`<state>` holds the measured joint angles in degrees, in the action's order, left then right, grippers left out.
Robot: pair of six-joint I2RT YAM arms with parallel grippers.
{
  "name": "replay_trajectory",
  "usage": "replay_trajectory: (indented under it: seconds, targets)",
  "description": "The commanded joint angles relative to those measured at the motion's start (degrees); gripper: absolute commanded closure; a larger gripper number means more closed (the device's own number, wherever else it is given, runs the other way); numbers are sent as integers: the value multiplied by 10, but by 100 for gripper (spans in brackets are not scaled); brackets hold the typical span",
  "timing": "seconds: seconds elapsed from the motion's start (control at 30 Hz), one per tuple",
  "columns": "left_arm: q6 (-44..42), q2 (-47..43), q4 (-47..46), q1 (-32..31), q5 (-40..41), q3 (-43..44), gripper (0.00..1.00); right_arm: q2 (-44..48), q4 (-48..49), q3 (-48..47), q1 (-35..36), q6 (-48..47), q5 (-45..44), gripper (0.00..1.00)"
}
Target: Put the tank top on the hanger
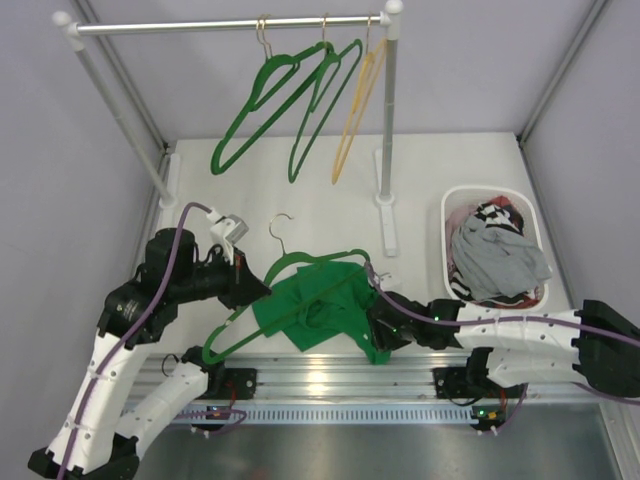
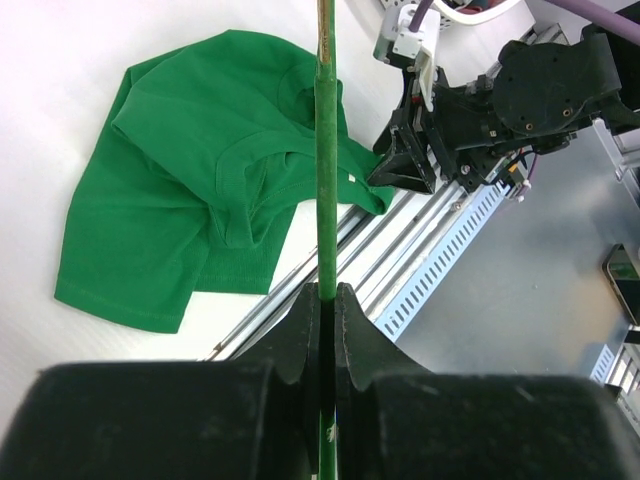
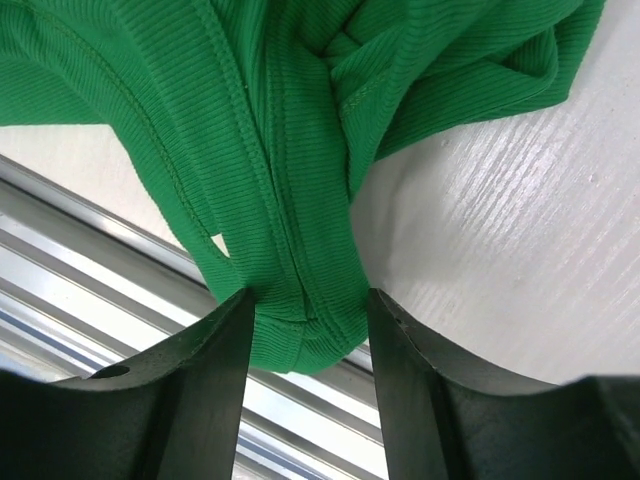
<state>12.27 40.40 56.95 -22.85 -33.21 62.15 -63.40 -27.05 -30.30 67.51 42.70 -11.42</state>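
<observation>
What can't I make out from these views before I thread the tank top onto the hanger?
1. Top view: the hanger covers part of the tank top; that part is hidden.
2. Right wrist view: cloth fills the right gripper; clamped or merely flanked, unclear.
3. Left wrist view: the hanger runs off the top edge, so its far end is cut off.
</observation>
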Motion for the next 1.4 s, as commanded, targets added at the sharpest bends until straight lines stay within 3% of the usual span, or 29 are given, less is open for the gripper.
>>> replay_trajectory:
  seconds: [0.0,0.2,0.5,0.6,0.63,0.8,1.03,1.37]
  targets:
    - [-2,0,-32,-4,-5,17,100,-9,-9,-34,28,8,-24,51]
    - [-2,2,-32,-6,1,16,100,-20,-32,-54,60,26,-54,51]
    - [-1,6,-32,-7,2,14,100,-50,-27,-39,68,41,-54,60]
    - [-1,8,-33,-7,1,14,100,-53,-27,-41,69,43,-61,70]
    - [-1,8,-32,-7,-1,15,100,-52,-32,-42,69,44,-62,79]
    - [-1,8,-36,-7,-11,10,100,-31,-64,-52,60,50,-88,89]
    - [6,-7,-47,-7,-34,-13,100,62,-41,-39,-76,-9,-4,81]
    - [7,-12,-59,-8,-53,-37,100,89,-42,-55,-201,-74,68,86]
